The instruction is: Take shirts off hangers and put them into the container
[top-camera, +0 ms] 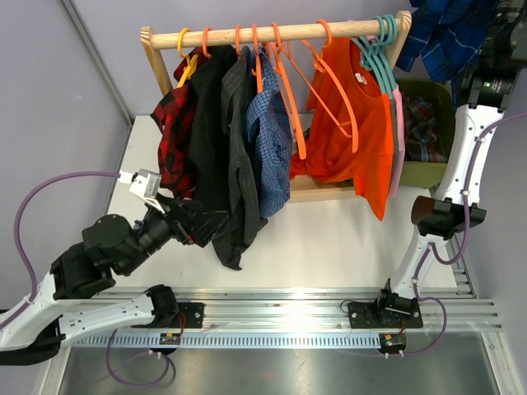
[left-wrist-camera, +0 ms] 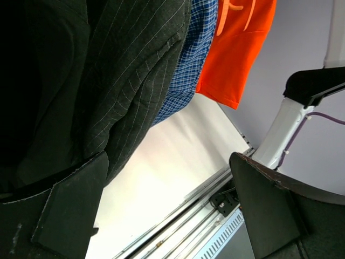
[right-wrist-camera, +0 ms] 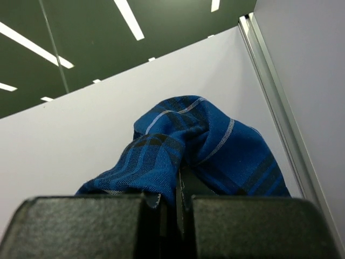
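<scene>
**Top view:** wooden rail (top-camera: 272,34) stands across the back of the table (top-camera: 346,247). On it, L to R:
- red-black plaid shirt (top-camera: 173,140) on a yellow hanger (top-camera: 186,64)
- black shirt (top-camera: 210,123)
- grey pinstripe shirt (top-camera: 239,173)
- light blue check shirt (top-camera: 273,148)
- bare orange hangers (top-camera: 290,107)
- orange shirt (top-camera: 366,140)
- pink shirt (top-camera: 399,140) under teal hangers (top-camera: 381,45)

Green container (top-camera: 424,174) sits just past the rail's R end, w/ a plaid shirt (top-camera: 420,123) lying inside. L gripper (top-camera: 202,224) is low, at the bottom hems of the black and grey shirts, jaws spread wide. R gripper (top-camera: 496,41) is up in the top R corner, above the container. The dark blue plaid shirt (top-camera: 449,33) hangs beside it; its fingertips are hard to make out here.

**L wrist view:** L gripper (left-wrist-camera: 167,216) is fully spread, w/ only bare table (left-wrist-camera: 161,178) btw the jaws, so it has hold of nothing. Grey pinstripe shirt (left-wrist-camera: 124,81) hangs right above one finger (left-wrist-camera: 70,210); can't tell if it touches. Light blue check shirt (left-wrist-camera: 188,59) and orange shirt (left-wrist-camera: 237,54) hang beyond. R arm's lower link shows at the far side.

**R wrist view:** R gripper (right-wrist-camera: 177,210) is clamped tight on a fold of the dark blue plaid shirt (right-wrist-camera: 199,145). The cloth is pinched btw the fingers and bunches up above them, w/ wall and ceiling lights behind.
</scene>
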`<act>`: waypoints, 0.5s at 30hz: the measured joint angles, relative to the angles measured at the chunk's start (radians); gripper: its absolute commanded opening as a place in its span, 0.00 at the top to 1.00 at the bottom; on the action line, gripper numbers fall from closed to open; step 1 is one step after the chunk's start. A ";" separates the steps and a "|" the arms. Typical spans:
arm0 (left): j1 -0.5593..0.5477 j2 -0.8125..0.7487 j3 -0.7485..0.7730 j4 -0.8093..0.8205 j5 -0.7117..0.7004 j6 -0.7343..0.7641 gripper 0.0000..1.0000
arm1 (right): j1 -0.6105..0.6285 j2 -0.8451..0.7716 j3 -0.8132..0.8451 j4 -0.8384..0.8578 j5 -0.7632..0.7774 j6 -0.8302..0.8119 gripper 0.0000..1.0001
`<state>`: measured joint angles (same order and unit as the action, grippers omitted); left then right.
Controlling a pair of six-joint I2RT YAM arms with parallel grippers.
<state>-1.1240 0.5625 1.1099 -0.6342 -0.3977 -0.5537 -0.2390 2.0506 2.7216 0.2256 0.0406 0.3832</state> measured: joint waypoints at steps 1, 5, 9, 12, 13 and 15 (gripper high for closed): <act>0.000 0.009 0.000 0.000 -0.003 0.003 0.01 | -0.001 0.000 0.000 0.014 -0.006 0.009 1.00; 0.000 0.042 0.000 0.000 -0.012 0.008 0.01 | -0.006 -0.007 -0.064 0.077 -0.036 0.053 1.00; 0.000 0.052 0.000 0.000 -0.019 0.007 0.01 | -0.008 0.000 -0.177 0.088 -0.045 0.087 1.00; 0.000 0.042 0.000 0.000 -0.023 0.007 0.01 | -0.011 0.027 -0.245 0.059 -0.040 0.101 1.00; 0.000 0.039 0.000 0.000 -0.026 0.007 0.01 | -0.015 0.034 -0.272 0.050 -0.041 0.117 1.00; 0.000 0.032 0.000 0.000 -0.029 0.007 0.01 | -0.030 0.066 -0.280 0.029 -0.058 0.158 1.00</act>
<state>-1.1240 0.5941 1.1099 -0.6342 -0.4267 -0.5468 -0.2687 2.1166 2.4420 0.2550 -0.0174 0.5407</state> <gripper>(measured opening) 0.987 0.034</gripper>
